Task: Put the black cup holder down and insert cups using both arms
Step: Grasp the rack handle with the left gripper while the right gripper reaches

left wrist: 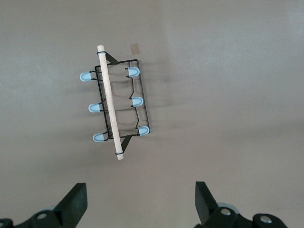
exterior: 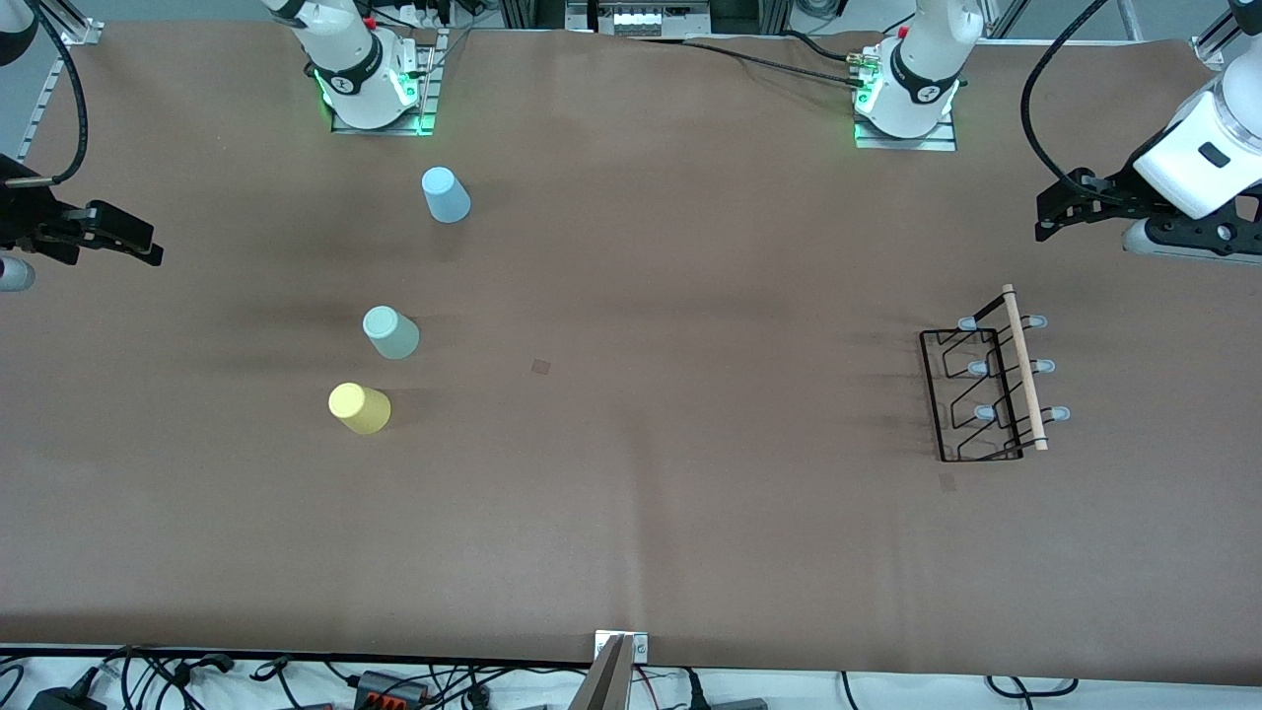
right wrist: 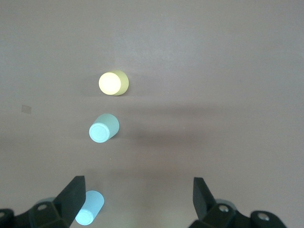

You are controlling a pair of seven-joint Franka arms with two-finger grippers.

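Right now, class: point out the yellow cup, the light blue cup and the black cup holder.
yellow cup [exterior: 359, 408]: front view, on its upturned base.
light blue cup [exterior: 446, 194]: front view, on its side wall.
black cup holder [exterior: 1023, 367]: front view, on its wooden rod handle.

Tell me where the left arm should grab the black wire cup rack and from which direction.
Probably the wooden rod along the top of the rack, taken from straight above near its middle. It is the highest part, bare between the peg pairs, and thin enough for the open left gripper fingers to straddle across it. The wire frame below looks too thin and cluttered to pinch well.
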